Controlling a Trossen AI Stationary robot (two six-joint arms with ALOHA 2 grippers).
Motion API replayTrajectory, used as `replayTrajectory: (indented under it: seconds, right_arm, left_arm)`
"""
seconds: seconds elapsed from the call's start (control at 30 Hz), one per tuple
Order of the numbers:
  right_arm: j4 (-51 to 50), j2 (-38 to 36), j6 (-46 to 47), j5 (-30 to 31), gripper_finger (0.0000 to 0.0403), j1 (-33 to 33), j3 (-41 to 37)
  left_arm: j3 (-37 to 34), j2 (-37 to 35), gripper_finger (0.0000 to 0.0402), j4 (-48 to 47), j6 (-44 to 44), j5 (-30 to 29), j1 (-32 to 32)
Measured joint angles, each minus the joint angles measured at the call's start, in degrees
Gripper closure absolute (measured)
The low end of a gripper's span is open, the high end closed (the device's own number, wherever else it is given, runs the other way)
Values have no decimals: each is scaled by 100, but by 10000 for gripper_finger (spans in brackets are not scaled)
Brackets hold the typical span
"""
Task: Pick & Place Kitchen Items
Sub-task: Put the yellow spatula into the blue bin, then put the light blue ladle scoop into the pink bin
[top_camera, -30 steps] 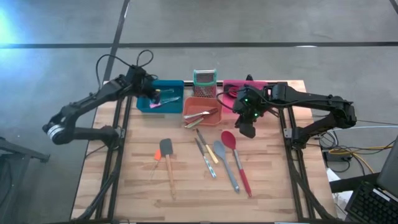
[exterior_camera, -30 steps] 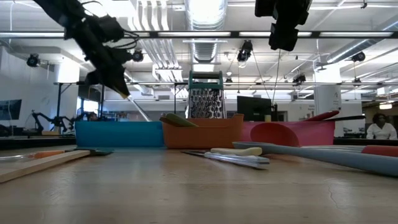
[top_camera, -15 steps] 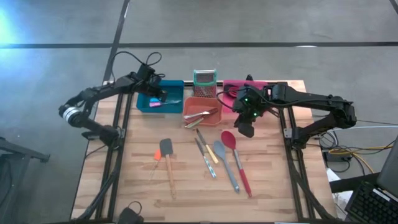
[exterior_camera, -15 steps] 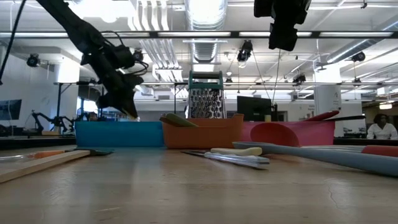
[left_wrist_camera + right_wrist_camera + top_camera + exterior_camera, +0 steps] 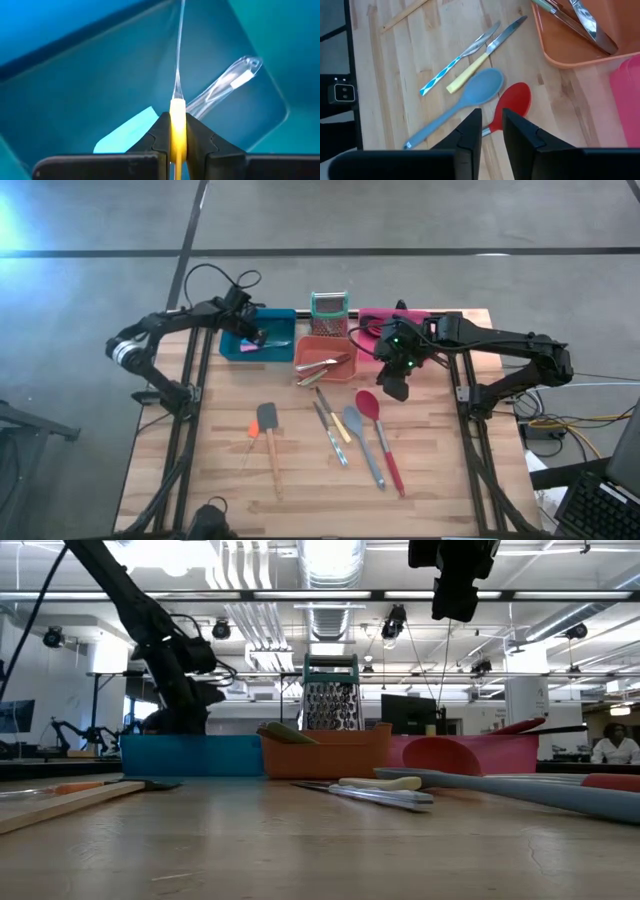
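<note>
My left gripper (image 5: pixel 255 337) has reached down inside the blue bin (image 5: pixel 282 322) and is shut on the yellow head of a slim tool. The tool's thin clear end (image 5: pixel 178 60) points ahead over the bin floor. A clear-handled tool (image 5: pixel 220 90) lies flat in the same bin. My right gripper (image 5: pixel 395 388) hangs high over the table near the pink bin, narrowly open and holding nothing. Below it lie a red spoon (image 5: pixel 512 102) and a grey-blue spoon (image 5: pixel 470 97). My left gripper pinches the yellow head (image 5: pixel 177 131) between its two fingers (image 5: pixel 161 134). The fingers slant down into the blue bin, and the tool runs along them and sticks out ahead. Whether its thin end touches the bin floor, I cannot tell.
An orange bin (image 5: pixel 340 343) with metal cutlery, a pink bin (image 5: pixel 370 315) and a teal-rimmed grater line the far edge. On the table lie two knives (image 5: pixel 330 430), a wooden-handled spatula (image 5: pixel 270 442) and a small orange tool (image 5: pixel 251 429).
My left gripper has gone down, from above the blue bin into it, carrying the yellow-headed tool. In the low view its fingers are now behind the bin's wall.
</note>
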Motion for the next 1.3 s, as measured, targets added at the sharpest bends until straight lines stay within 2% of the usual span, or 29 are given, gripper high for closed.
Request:
replayTrajectory:
  seconds: [0.13, 0.37, 0.57, 0.8, 0.9, 1.13, 1.3]
  right_arm:
    - [0, 0, 1, -1, 327, 0, 0]
    - [5, 0, 20, -1, 329, 0, 0]
    - [35, 0, 19, 0, 340, 0, 0]
    - [57, 2, 41, 0, 343, 4, 0]
    - [57, 0, 147, 0, 341, 4, 0]
    - [44, 0, 583, -35, 353, 80, 0]
    - [45, 2, 830, -50, 362, 356, 0]
  left_arm:
    - [-7, 53, 357, -53, 242, -18, 4]
    - [39, 16, 233, -301, 264, -127, 10]
    - [537, 5, 175, -1034, 393, -114, 10]
    - [1569, -34, 166, -2310, 398, -31, -1]
    - [1954, -191, 169, -2656, 324, 242, -92]
    - [2268, -1106, 170, -2694, -445, 404, -618]
    - [2284, -1934, 173, -2686, -991, -41, -1371]
